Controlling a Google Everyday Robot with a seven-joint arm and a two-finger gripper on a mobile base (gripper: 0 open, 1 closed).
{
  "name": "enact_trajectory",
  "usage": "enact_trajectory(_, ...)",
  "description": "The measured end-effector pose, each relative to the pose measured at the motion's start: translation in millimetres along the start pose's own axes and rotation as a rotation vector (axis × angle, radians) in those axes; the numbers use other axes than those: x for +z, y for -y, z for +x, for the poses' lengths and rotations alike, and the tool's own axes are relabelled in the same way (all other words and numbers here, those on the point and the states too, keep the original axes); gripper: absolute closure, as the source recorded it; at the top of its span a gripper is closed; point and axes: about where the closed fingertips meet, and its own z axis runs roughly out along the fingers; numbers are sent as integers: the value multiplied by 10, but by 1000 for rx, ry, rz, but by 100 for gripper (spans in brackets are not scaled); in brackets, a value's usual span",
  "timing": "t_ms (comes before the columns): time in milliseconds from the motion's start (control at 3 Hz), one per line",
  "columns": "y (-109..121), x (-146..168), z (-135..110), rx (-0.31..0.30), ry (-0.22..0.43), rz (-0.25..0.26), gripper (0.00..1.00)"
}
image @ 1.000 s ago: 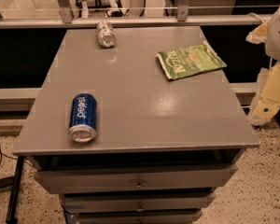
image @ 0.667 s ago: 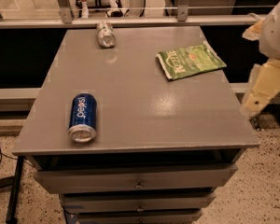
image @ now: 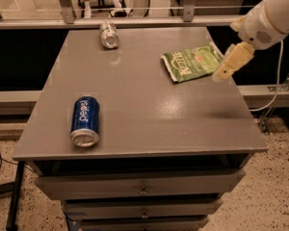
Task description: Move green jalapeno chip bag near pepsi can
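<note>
The green jalapeno chip bag (image: 190, 62) lies flat near the right far part of the grey table (image: 139, 105). The pepsi can (image: 85, 121), dark blue with silver ends, lies on its side near the table's front left. My gripper (image: 225, 69) hangs from the white arm at the right edge of the table, just over the bag's right end. It holds nothing that I can see.
A silver-grey can (image: 109, 34) lies on its side at the table's far edge. Drawers (image: 142, 189) sit under the tabletop. A rail and glass partition run behind the table. A cable hangs at the right.
My arm has moved down and left from beside the table's right edge to the right end of the chip bag. The bag and both cans have not moved.
</note>
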Motion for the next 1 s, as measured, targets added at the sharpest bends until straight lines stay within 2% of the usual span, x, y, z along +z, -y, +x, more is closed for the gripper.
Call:
enact_trajectory(333,320,528,-125,93,117,-49,0)
enact_trajectory(667,540,983,-213,174,207,-97,0)
enact_trajectory(1000,642,1293,-243,219,245,-128,0)
